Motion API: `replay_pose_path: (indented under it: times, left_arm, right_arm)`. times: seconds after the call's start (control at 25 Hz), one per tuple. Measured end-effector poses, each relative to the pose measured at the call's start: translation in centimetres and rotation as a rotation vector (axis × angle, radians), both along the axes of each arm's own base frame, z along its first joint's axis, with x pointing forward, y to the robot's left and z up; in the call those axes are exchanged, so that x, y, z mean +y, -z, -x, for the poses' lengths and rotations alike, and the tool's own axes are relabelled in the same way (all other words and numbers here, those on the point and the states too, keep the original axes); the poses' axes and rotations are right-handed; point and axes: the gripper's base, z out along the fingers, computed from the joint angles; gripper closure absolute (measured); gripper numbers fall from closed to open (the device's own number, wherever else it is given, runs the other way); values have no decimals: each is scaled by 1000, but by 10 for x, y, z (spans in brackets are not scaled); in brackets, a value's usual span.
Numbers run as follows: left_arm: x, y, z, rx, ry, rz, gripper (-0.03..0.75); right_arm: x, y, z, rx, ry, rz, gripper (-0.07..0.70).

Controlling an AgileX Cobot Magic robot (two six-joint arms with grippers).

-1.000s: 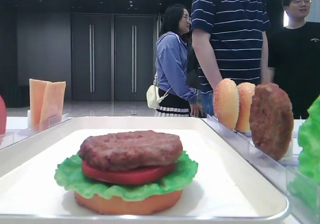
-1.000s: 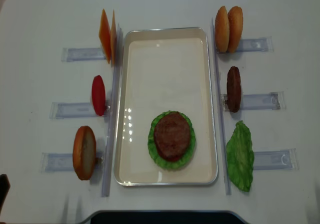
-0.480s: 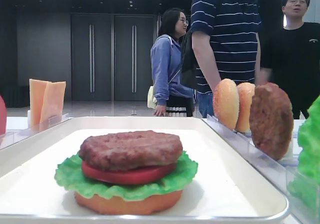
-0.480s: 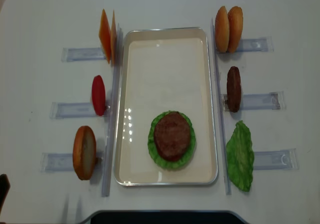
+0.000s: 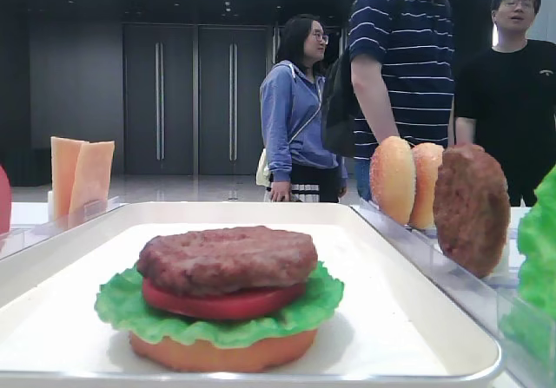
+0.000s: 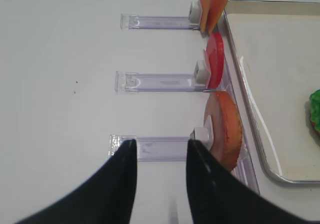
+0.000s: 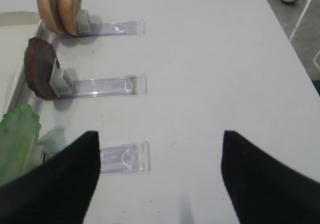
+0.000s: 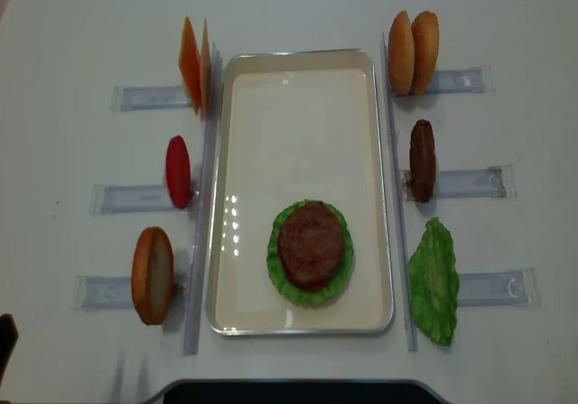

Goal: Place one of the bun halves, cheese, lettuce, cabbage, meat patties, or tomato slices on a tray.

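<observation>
White and low-rimmed, the tray (image 8: 298, 106) lies in the middle of the table (image 8: 506, 24), and everything else is placed around it. On its near half sits a stack: a flat bun base (image 5: 221, 353) at the bottom, a frilly lettuce leaf (image 8: 280, 273) over it, a tomato slice (image 5: 221, 303) on that, and a patty (image 8: 311, 245) on top. The far half of the tray is bare.

Left of the tray, clear racks (image 8: 135, 196) hold three sets standing on edge: two cheese slices (image 8: 194, 63) by the far corner, a red tomato disc (image 8: 178, 171) at mid-length, and a bun half (image 8: 152, 275) by the near corner, each just beside the rim.

Right of the tray, two bun halves (image 8: 413, 51) stand together by the far corner, a second patty (image 8: 421, 160) stands on edge at mid-length, and a second lettuce leaf (image 8: 433, 282) leans by the near corner.

The right gripper (image 7: 157, 174) hangs over bare table to the right of the tray, near the lettuce rack, its jaws spread wide with nothing between them. The left gripper (image 6: 157, 176) hangs left of the tray over the rack of the near bun half, jaws apart by a narrower gap and holding nothing.
</observation>
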Motion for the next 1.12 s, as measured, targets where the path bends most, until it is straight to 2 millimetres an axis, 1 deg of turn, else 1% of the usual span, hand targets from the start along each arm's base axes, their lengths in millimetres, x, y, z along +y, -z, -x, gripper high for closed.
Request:
replay_pose_path:
  times: [1.12]
  left_arm:
    - [0,0,0,0,0,0,450]
  right_arm:
    - [0,0,0,0,0,-1,118]
